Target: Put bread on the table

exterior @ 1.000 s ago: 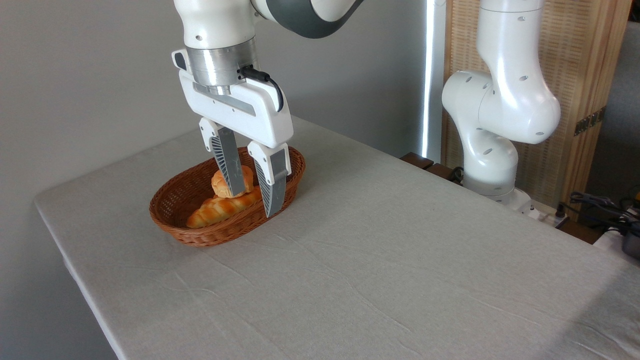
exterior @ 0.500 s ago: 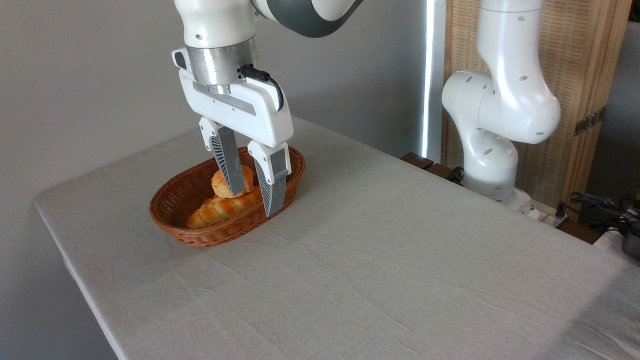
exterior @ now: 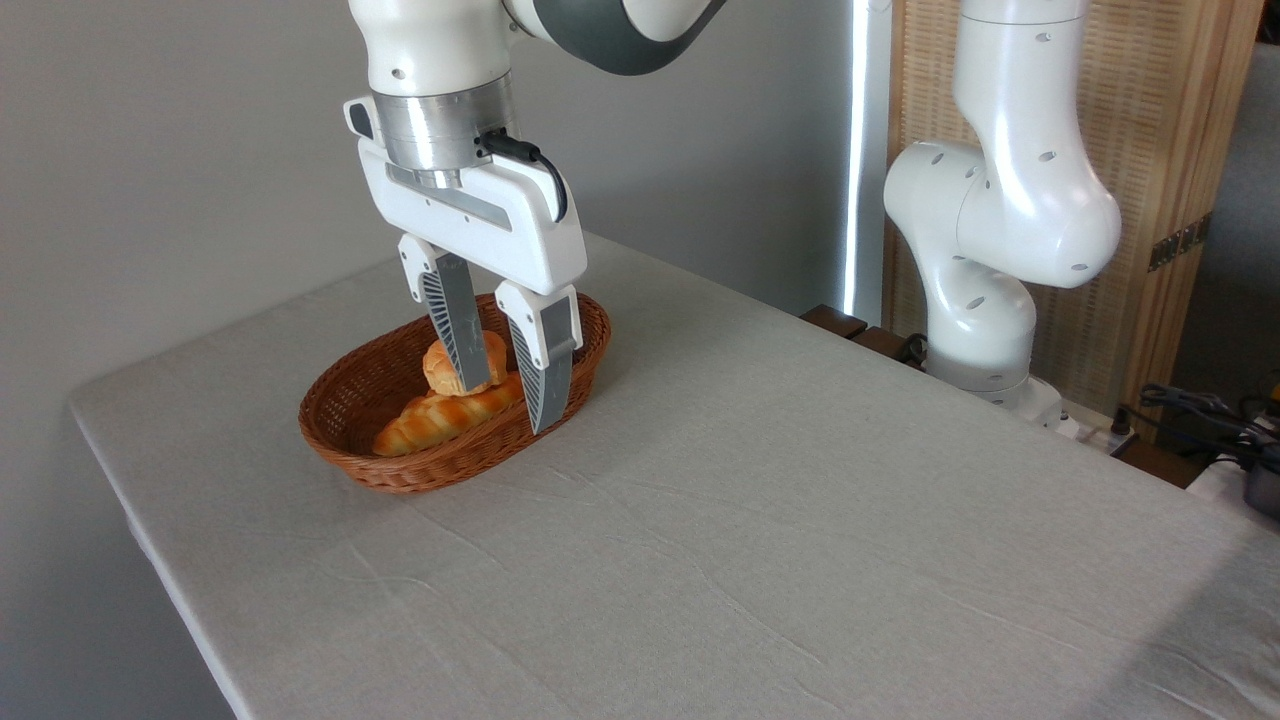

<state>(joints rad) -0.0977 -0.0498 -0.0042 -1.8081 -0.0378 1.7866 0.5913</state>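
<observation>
Grey-draped table (exterior: 760, 520) (1 wicker basket (exterior: 400, 465))

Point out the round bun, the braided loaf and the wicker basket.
round bun (exterior: 437, 366), fixed camera, its left side.
braided loaf (exterior: 432, 420), fixed camera, mid-length on its top.
wicker basket (exterior: 352, 448), fixed camera, its outer front-left wall.

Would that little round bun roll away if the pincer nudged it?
Probably a little: the bun is round and perched against the long loaf. The basket walls would likely stop it. Its lobed top may slip between fingers.
</observation>
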